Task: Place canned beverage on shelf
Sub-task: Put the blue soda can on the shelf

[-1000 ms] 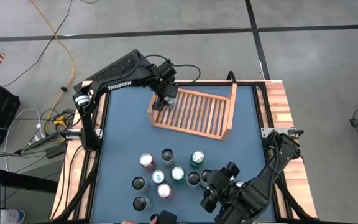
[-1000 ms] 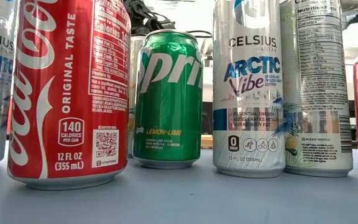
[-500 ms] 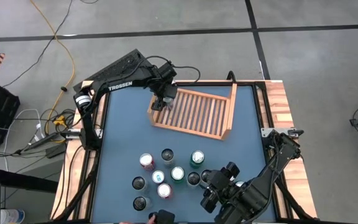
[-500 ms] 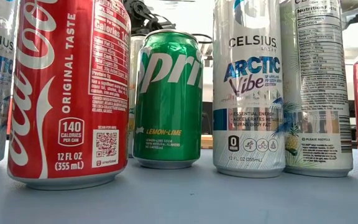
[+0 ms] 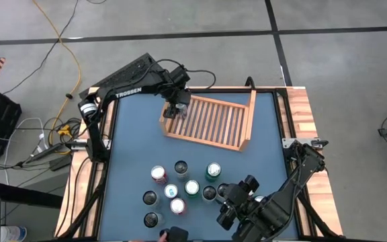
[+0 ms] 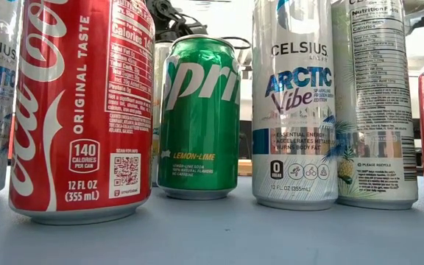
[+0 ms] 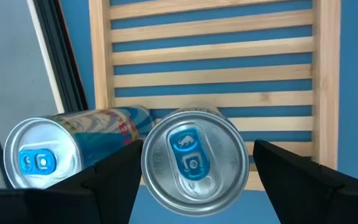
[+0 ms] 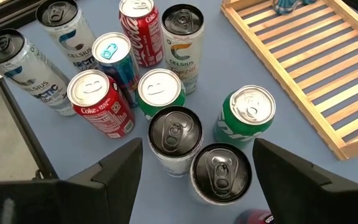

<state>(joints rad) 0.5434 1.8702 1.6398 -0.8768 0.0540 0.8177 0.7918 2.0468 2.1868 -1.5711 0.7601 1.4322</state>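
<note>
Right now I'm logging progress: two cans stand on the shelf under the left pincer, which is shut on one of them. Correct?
Not quite. The left pincer is open; the left wrist view shows its fingers apart on either side of one can, not clamped on it. The second can does stand beside it on the shelf.

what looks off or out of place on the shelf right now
Nothing looks spilled or damaged. The shelf sits skewed on the table. Two cans stand upright at one corner, one between the left gripper's open fingers. The remaining cans cluster upright by the right gripper.
</note>
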